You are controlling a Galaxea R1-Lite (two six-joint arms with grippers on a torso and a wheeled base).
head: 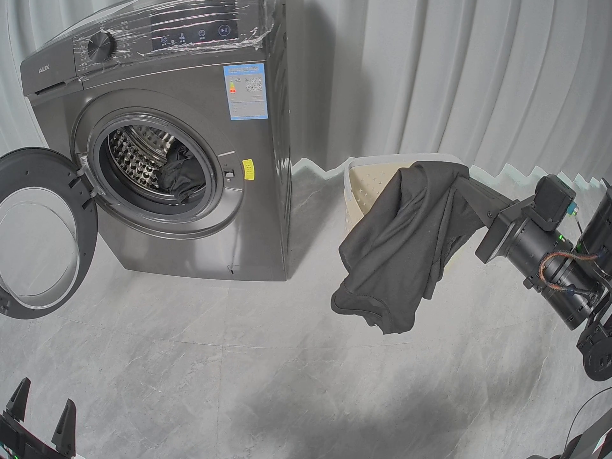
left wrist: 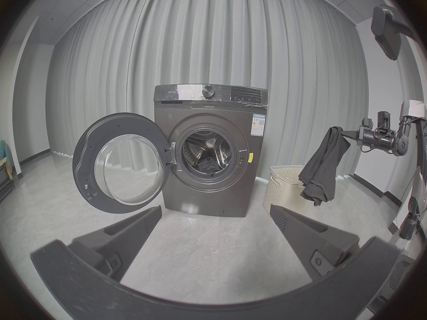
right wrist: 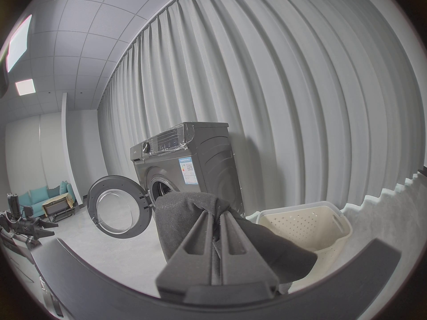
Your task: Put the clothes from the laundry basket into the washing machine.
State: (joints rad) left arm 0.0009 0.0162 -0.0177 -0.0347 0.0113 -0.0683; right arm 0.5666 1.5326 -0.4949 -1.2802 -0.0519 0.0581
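My right gripper (head: 468, 183) is shut on a dark grey garment (head: 401, 250), which hangs in the air in front of the cream laundry basket (head: 366, 183). In the right wrist view the fingers (right wrist: 202, 241) pinch the cloth (right wrist: 178, 214) above the basket (right wrist: 307, 223). The grey washing machine (head: 191, 135) stands to the left with its round door (head: 38, 231) swung wide open; a dark piece of clothing (head: 182, 173) lies inside the drum. My left gripper (head: 39, 415) is low at the near left, open and empty, its fingers (left wrist: 311, 236) spread towards the machine (left wrist: 211, 147).
White curtains (head: 446, 65) hang behind the machine and basket. Bare grey floor (head: 255, 364) lies between me and the machine. The open door juts out to the left of the drum opening.
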